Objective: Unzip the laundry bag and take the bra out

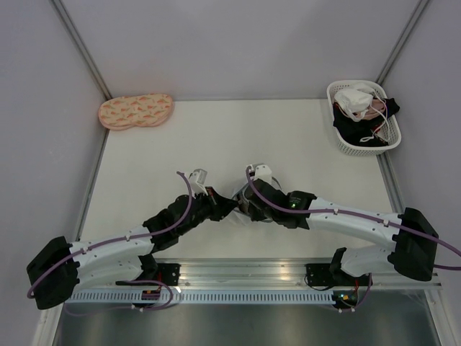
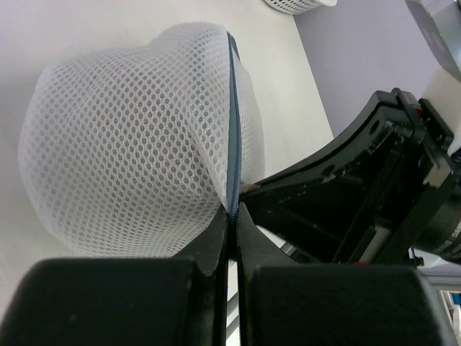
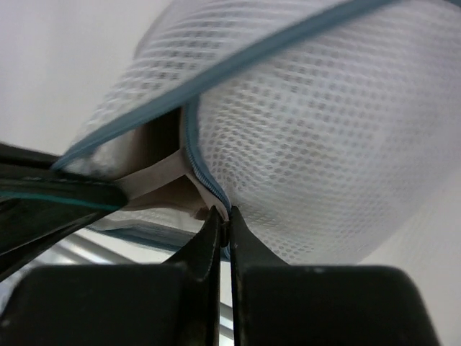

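At the near middle of the table [image 1: 216, 137], just ahead of the two arm bases, both grippers meet on the laundry bag [image 2: 130, 144]. The bag is a rounded dome of white translucent mesh edged with a thin blue-grey rim [image 2: 232, 108], and it sits between the two wrists.

The left gripper [image 2: 232, 220] has its fingers pressed together on the blue-grey rim, which runs straight up from the fingertips over the crest of the dome. The black body of the other arm fills the right side of the left wrist view, touching or almost touching the bag.

The right gripper [image 3: 225, 229] is likewise clamped tight, pinching the rim where a blue-grey seam curves down to its fingertips. Just left of that grip the mesh gapes a little, and a strip of greyish-beige fabric [image 3: 155, 180] shows in the gap. The bra itself cannot be made out through the mesh.

From above, the bag is almost wholly hidden under the two grippers.

Far left on the table, against the wall, lies a peach patterned peanut-shaped pad [image 1: 135, 111]. At the far right corner stands a white plastic lattice basket [image 1: 392, 137] holding a white garment [image 1: 354, 99] with pink straps on top of dark clothing [image 1: 353, 130]. Both are well apart from the grippers.
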Controlling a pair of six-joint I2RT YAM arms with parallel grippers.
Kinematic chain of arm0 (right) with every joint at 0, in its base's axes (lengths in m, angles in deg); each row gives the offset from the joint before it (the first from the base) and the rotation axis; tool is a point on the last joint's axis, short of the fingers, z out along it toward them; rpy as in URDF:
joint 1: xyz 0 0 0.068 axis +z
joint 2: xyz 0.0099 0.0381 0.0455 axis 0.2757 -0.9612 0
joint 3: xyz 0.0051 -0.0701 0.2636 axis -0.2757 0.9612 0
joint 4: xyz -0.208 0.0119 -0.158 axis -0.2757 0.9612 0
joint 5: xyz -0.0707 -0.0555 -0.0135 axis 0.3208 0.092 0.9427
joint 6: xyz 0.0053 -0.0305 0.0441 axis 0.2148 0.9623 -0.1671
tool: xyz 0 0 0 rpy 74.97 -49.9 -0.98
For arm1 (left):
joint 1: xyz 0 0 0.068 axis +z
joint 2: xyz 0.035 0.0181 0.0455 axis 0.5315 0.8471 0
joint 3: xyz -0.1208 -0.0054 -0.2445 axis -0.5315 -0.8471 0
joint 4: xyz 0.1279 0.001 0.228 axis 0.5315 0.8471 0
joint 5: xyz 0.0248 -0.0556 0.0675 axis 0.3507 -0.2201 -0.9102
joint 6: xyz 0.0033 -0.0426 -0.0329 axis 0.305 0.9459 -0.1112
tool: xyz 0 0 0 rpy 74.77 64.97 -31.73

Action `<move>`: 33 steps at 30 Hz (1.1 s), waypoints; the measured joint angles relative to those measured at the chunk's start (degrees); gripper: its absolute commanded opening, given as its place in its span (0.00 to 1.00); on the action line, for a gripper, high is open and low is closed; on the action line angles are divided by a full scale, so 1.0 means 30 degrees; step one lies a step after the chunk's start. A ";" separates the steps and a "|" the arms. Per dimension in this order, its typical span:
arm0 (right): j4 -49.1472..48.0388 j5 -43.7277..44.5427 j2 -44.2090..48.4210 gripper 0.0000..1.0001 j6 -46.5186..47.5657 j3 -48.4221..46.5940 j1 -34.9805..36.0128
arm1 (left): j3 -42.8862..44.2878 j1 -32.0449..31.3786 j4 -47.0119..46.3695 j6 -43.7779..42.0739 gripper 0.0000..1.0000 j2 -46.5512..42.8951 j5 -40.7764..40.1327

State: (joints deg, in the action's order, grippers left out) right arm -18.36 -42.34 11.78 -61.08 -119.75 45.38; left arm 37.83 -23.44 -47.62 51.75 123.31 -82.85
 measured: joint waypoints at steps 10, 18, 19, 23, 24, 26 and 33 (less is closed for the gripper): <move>0.4896 0.5311 0.3708 0.00 -0.3483 -0.0962 0.0117 | -0.0539 0.0284 0.0743 0.0007 0.02 -0.2208 -0.0153; 0.8495 0.8757 0.5661 0.79 -0.6331 -0.0947 -0.0772 | -0.0984 0.0408 0.1756 0.0007 0.02 -0.2455 -0.0168; 0.8852 0.8983 0.5610 0.85 -0.6492 -0.0940 -0.1035 | -0.1035 0.0415 0.1872 0.0007 0.02 -0.2455 -0.0175; 0.9901 0.9333 0.4998 0.98 -0.6921 -0.0933 -0.1698 | -0.1071 0.0495 0.2084 0.0007 0.02 -0.2455 -0.0175; 0.9989 0.9311 0.4889 0.98 -0.6929 -0.0933 -0.1712 | -0.1071 0.0495 0.2106 0.0007 0.02 -0.2470 -0.0189; 0.9901 0.9085 0.4911 0.98 -0.6703 -0.0925 -0.1712 | -0.1071 0.0495 0.2135 0.0007 0.02 -0.2499 -0.0197; 0.4721 0.5005 0.7133 0.92 -0.3366 0.0780 -0.1749 | -0.1078 0.0495 0.2171 0.0007 0.02 -0.2543 -0.0219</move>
State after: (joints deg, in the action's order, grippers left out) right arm -4.20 -27.32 33.18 -71.18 -117.41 40.13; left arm 34.60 -21.96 -41.11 51.77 115.68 -83.51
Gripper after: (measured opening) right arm 0.927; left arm 0.033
